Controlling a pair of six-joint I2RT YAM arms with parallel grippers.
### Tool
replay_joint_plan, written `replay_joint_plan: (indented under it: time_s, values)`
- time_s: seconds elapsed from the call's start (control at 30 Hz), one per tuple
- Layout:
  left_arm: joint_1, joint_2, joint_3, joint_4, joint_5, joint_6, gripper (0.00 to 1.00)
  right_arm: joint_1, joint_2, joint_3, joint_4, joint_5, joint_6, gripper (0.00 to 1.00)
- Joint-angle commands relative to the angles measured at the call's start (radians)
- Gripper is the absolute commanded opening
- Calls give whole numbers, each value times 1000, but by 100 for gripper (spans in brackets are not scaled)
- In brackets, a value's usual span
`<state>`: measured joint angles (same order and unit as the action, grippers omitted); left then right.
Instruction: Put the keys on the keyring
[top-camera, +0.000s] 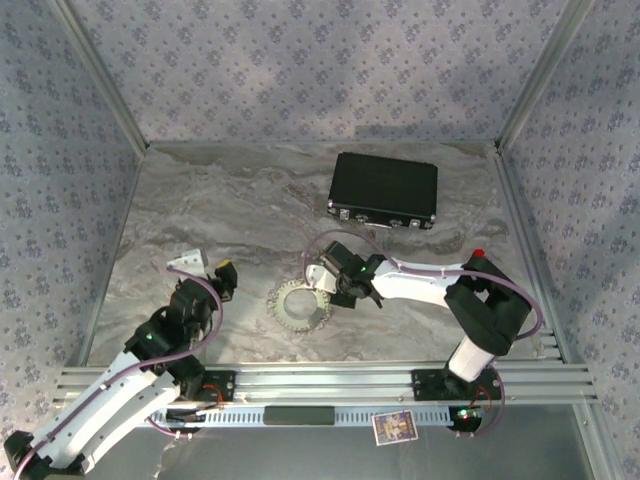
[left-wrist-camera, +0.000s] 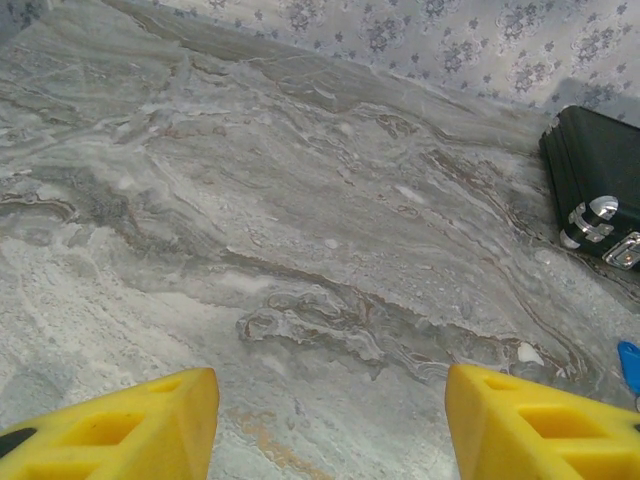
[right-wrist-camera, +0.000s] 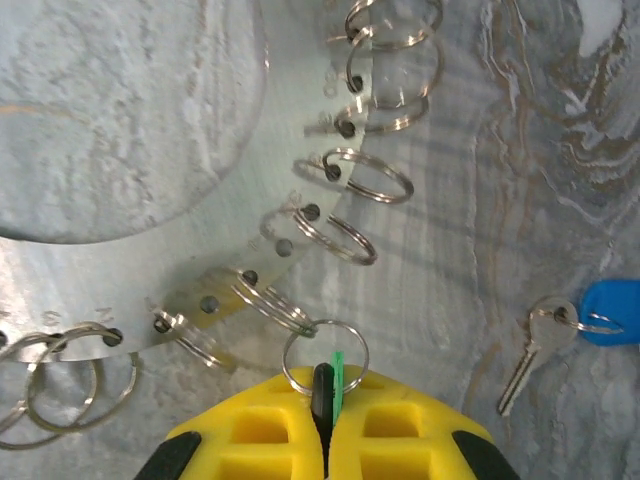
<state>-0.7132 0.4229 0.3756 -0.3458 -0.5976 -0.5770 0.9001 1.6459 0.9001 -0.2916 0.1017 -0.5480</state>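
The keyring (top-camera: 300, 305) lies mid-table (top-camera: 200, 200). The case (top-camera: 385, 190) sits well apart at its 1 o'clock, and the left gripper (top-camera: 205, 265) at 10. The right gripper (right-wrist-camera: 325, 400), with the held key (right-wrist-camera: 323, 388), is just beside the rim. The loose key (right-wrist-camera: 548, 325) lies at that gripper's 12 o'clock.

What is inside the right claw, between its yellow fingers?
The shut right claw pinches the green key: only a dark tip and green sliver show, at a small split ring by the keyring. The rest is covered by its yellow fingers.
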Motion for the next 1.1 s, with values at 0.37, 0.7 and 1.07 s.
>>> replay_joint_plan:
  time_s: [0.37,0.7,1.07]
  values:
    - [8,111,-4,111,114,42,62,-20,-54,-11,-66,79,22,36]
    - [12,209,-25,227,167,52,62,60,-374,-238,259,-130,722,33]
    - [12,378,-14,349,229,24,62,189,-253,-50,-150,-43,1214,25]
